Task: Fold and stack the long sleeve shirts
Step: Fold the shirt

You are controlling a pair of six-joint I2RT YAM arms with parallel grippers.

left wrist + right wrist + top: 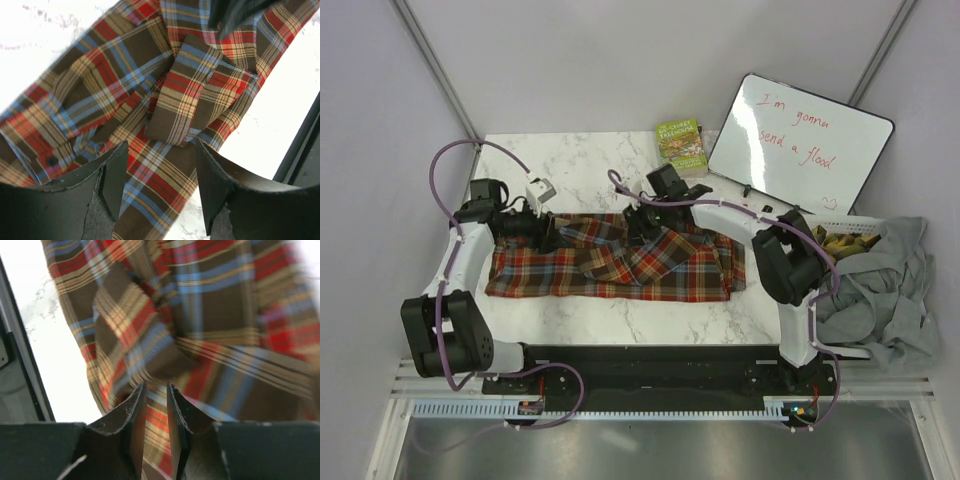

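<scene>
Across the middle of the table (580,160) the plaid shirt (620,262) lies limp and looks light, so with your left gripper (161,150) gaping empty over it and your right gripper (156,390) slightly open and empty above it, take hems or seams.

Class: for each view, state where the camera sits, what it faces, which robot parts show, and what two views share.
Top external: above, behind the bases, looking down on the white marble table; left arm and right arm show.
Left wrist: on the left arm, looking past the open left gripper.
Right wrist: on the right arm, looking past the right gripper.
Both wrist views share the red-orange, brown and blue plaid flannel shirt.
</scene>
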